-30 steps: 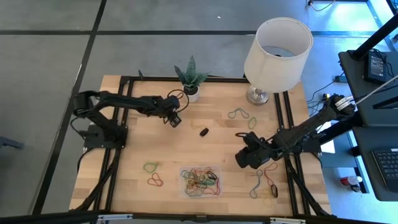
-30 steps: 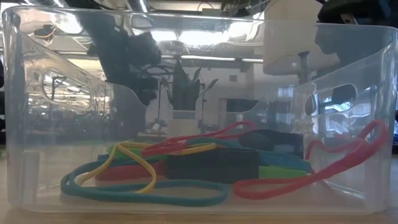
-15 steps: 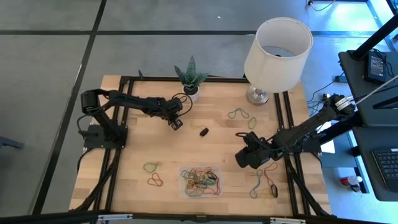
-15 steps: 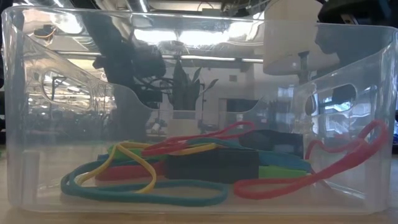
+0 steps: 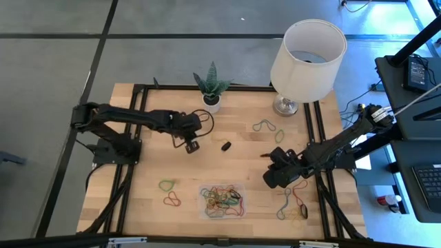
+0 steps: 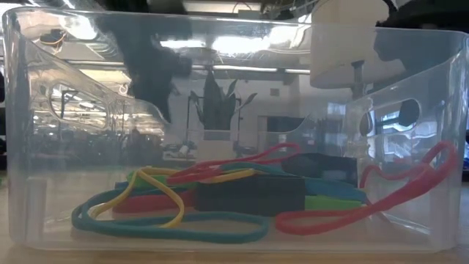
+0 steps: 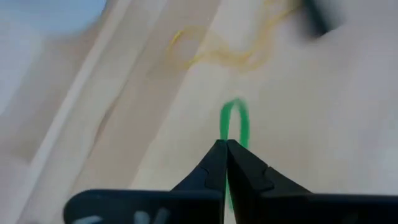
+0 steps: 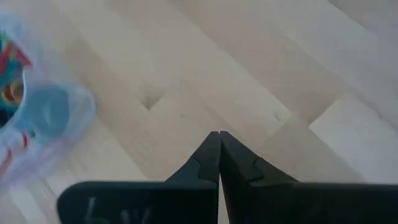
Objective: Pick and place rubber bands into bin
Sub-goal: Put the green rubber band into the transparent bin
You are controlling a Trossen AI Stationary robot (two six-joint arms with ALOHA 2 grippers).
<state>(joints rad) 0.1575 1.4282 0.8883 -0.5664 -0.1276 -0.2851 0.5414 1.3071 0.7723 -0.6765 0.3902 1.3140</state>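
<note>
My left jaws [image 7: 225, 146] pinch a green rubber band [image 7: 235, 122] for carrying toward the bin [image 5: 222, 200] at five o'clock; right jaws [image 8: 219, 138] wait clenched, empty.

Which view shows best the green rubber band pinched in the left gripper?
The left wrist view: the thin green rubber band loops out from the shut left gripper over the wooden table. The high view shows only that gripper, the band too small to tell. The low and right wrist views miss it.

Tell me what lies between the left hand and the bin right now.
In the high view, only bare wooden tabletop separates the left hand from the bin. The green rubber band on the table lies off to one side of that line.
</note>
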